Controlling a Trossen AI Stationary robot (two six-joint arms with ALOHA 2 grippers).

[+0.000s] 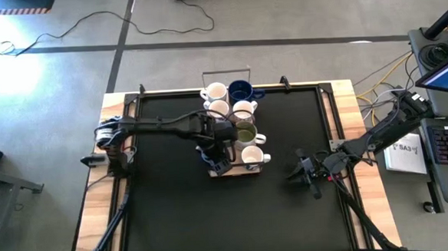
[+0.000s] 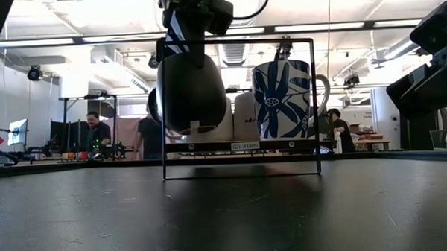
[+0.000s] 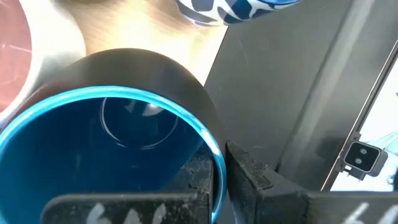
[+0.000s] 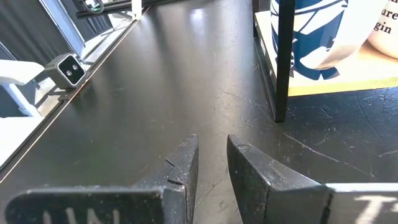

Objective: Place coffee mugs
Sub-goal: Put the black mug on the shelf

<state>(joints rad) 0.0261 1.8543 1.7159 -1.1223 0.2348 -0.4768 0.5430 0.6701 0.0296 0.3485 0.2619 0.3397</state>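
Clamped by its rim in the left gripper [image 1: 220, 166], 1 black mug [image 3: 112, 155] hangs above the rack's [image 1: 245, 170] near-left slot, right gripper [image 4: 211, 168] idle, empty, fingers slightly parted.

Four camera views. The high view looks straight down on the whole black table [image 1: 175, 212], from far above. The low view sits at table level, facing across toward the wire-framed mug rack [image 2: 239, 147] and the room behind. The left wrist view looks closely past the left gripper [image 3: 221, 186] into a dark mug with blue inside [image 3: 118, 155]. The right wrist view faces forward from the right gripper [image 4: 211, 168], low over the table. All four views share the rack.
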